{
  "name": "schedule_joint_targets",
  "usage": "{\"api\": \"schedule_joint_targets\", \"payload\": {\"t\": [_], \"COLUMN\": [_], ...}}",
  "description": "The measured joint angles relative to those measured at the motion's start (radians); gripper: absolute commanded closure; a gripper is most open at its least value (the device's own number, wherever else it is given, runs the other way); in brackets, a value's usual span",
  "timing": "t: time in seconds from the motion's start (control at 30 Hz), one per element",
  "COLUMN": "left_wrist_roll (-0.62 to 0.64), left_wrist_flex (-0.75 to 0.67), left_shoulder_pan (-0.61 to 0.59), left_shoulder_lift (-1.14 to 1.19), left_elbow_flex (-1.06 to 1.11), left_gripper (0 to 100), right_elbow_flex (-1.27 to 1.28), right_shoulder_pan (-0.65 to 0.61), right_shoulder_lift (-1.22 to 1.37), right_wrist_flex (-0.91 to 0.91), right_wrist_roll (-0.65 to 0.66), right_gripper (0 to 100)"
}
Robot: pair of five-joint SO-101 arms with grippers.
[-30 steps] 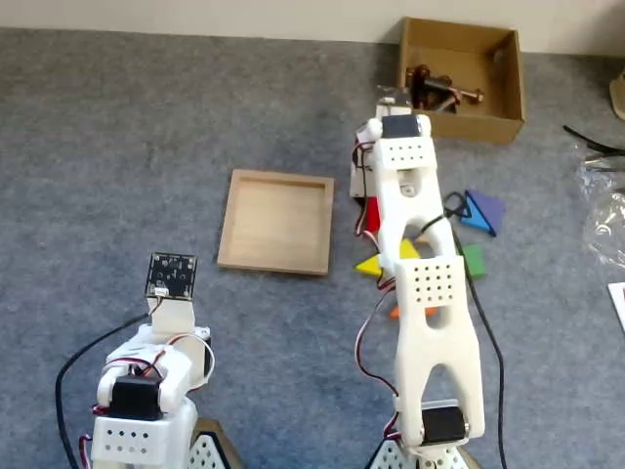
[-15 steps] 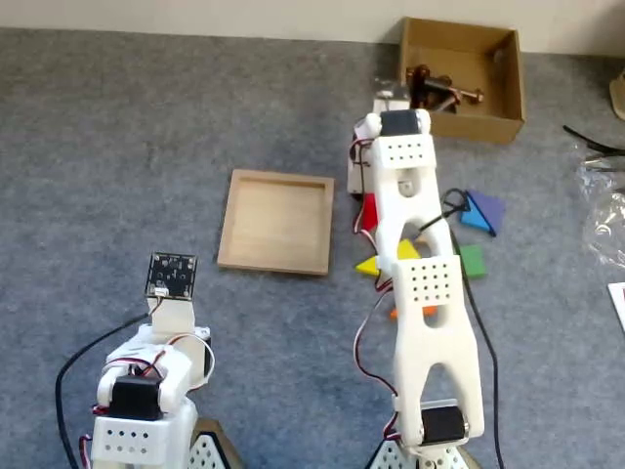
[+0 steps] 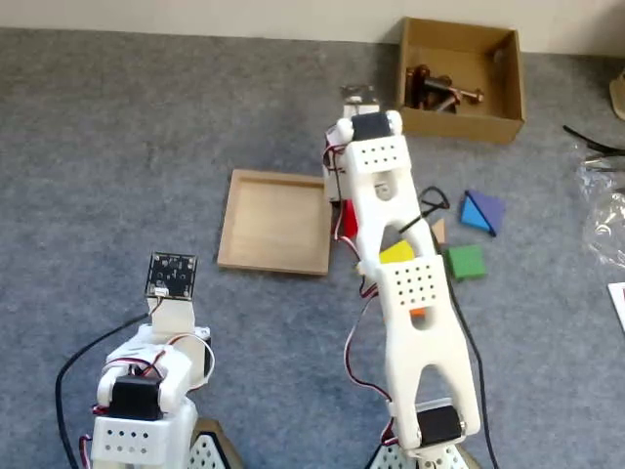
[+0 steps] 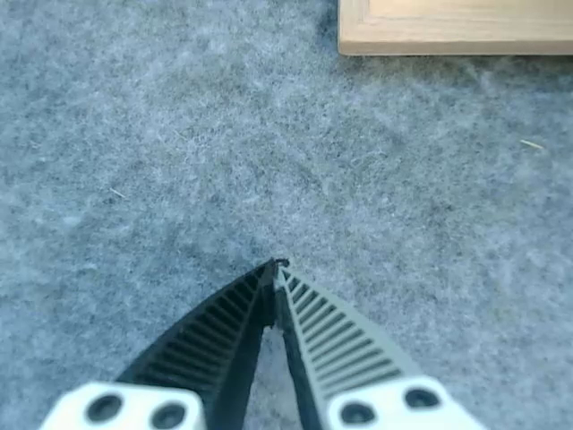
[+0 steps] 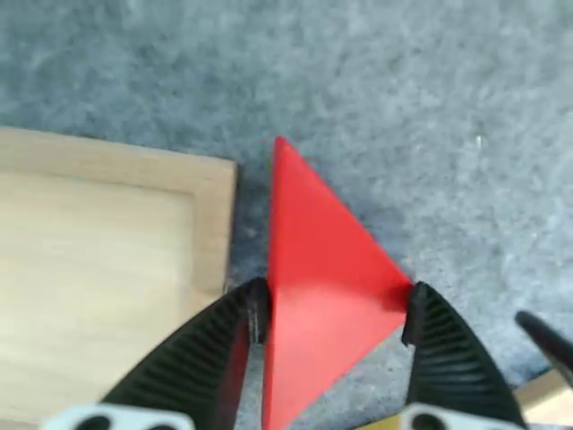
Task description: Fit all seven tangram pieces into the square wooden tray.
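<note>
The job is at its first placement. The right gripper (image 5: pixel 336 296) is clamped on the red triangle (image 5: pixel 322 242) and holds it over the carpet (image 3: pixel 146 107), just outside the right rim of the wooden tray (image 3: pixel 278 177), which sits mid-surface with a bare floor.

The next move probably calls for carrying the triangle over that raised rim, squaring its straight sides to a corner and lowering it flat. Every corner is free.

The yellow piece (image 3: pixel 395 252), green square (image 3: pixel 466 261) and blue triangle (image 3: pixel 474 212) wait toward the right edge. The left gripper (image 4: pixel 276 269) is closed on nothing near the front-left corner, off the path.
</note>
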Motion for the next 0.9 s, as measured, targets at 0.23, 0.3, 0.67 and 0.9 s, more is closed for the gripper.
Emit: {"api": "schedule_joint_targets", "payload": {"t": [0.23, 0.3, 0.67, 0.9], "left_wrist_roll": [0.000, 0.000, 0.000, 0.000], "left_wrist_flex": [0.000, 0.000, 0.000, 0.000], "left_shoulder_pan": [0.000, 0.000, 0.000, 0.000], "left_shoulder_lift": [0.000, 0.000, 0.000, 0.000], "left_elbow_flex": [0.000, 0.000, 0.000, 0.000], "left_gripper": [99, 99, 99, 99], "right_elbow_flex": [-0.003, -0.003, -0.003, -0.003], "right_shoulder_pan": [-0.023, -0.023, -0.015, -0.005], "right_shoulder_lift": [0.000, 0.000, 0.000, 0.000], "right_wrist_flex": [0.002, 0.002, 0.002, 0.002], "right_wrist_roll": [0.000, 0.000, 0.000, 0.000], "right_gripper": [77.9, 77.9, 77.5, 77.4]}}
